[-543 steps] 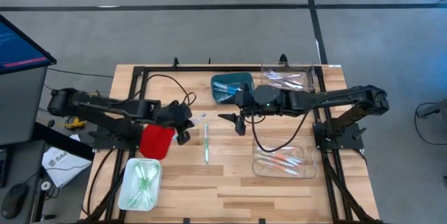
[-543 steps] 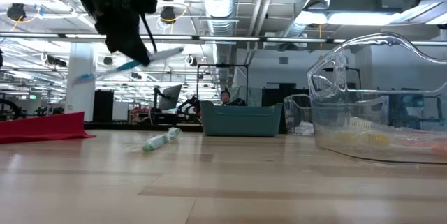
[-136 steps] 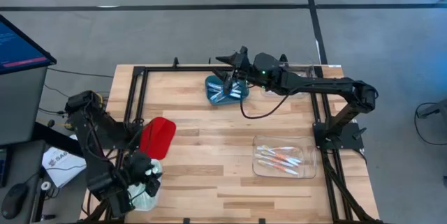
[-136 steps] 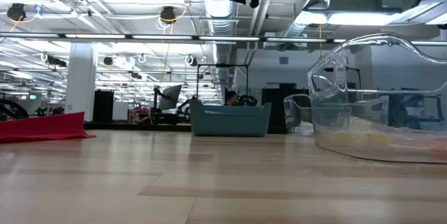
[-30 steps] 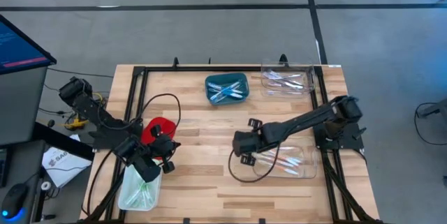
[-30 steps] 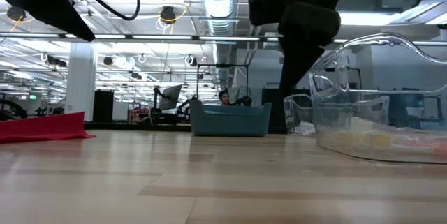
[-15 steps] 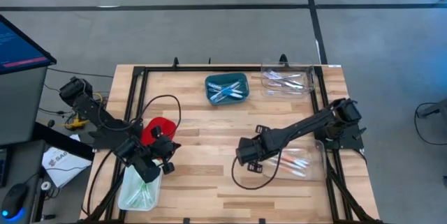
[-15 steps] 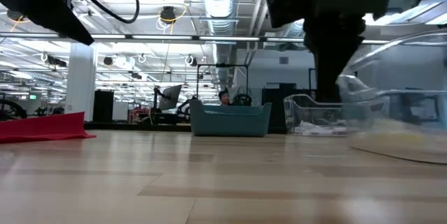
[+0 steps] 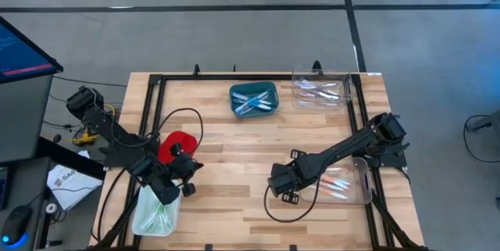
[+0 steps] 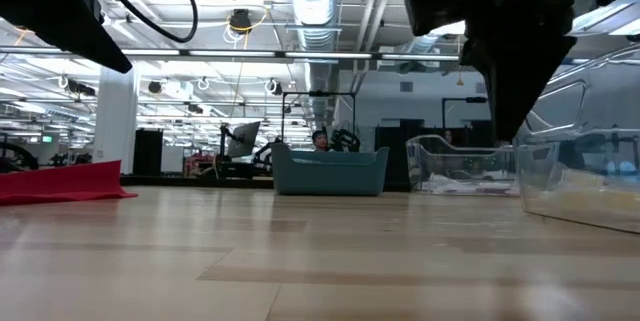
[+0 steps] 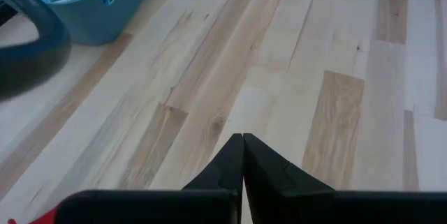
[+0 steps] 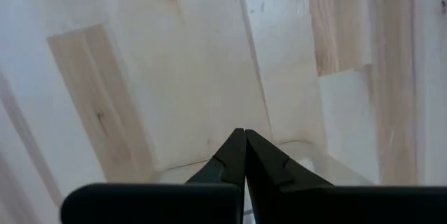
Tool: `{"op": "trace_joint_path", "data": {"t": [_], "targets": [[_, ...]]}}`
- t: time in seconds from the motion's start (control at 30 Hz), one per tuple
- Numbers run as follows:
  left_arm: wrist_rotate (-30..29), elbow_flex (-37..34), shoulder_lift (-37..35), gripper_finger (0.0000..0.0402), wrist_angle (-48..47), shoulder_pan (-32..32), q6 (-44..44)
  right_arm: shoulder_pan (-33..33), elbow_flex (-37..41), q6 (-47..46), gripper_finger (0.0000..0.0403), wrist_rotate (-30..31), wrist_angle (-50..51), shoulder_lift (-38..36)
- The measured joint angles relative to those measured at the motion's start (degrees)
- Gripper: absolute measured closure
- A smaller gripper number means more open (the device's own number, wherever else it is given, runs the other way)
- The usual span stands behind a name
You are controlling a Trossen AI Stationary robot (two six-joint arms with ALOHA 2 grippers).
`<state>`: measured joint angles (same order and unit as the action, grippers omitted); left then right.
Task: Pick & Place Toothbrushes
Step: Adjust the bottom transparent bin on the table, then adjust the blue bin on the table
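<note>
While right claw point(image 9: 287, 191) nudges clear bin point(image 9: 361, 192), teal tub point(image 9: 254, 99) sits apart.

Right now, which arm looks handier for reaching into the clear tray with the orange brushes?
The right arm, probably. Its gripper sits shut at that clear tray's edge, while the left gripper, also shut, is across the table by the green-brush tray.

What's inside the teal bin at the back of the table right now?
The teal bin holds several toothbrushes, light blue with white parts, lying crossed in a loose pile. The low view shows only the bin's wall, so anything beneath the pile stays hidden.
</note>
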<state>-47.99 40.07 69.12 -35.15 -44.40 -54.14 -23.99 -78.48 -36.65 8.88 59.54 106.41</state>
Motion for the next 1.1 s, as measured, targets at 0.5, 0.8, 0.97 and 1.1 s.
{"op": "trace_joint_path", "data": {"t": [0.5,0.8,0.97,1.1], "targets": [[-0.1,0.0,0.0,0.04,3.6,0.0,3.5,0.0,-10.5,24.1,0.0403,19.8,-10.6,-4.1],[0.1,0.0,0.0,0.04,8.1,0.0,6.1,11.6,11.6,37.1,0.0403,15.2,-38.2,-23.1],[-0.6,0.0,0.0,0.04,11.2,0.0,9.2,18.0,28.9,37.1,0.0403,12.6,-51.1,-35.7],[-0.6,0.0,0.0,0.04,13.9,0.0,11.7,23.0,38.3,36.8,0.0403,8.3,-57.1,-44.2]]}}
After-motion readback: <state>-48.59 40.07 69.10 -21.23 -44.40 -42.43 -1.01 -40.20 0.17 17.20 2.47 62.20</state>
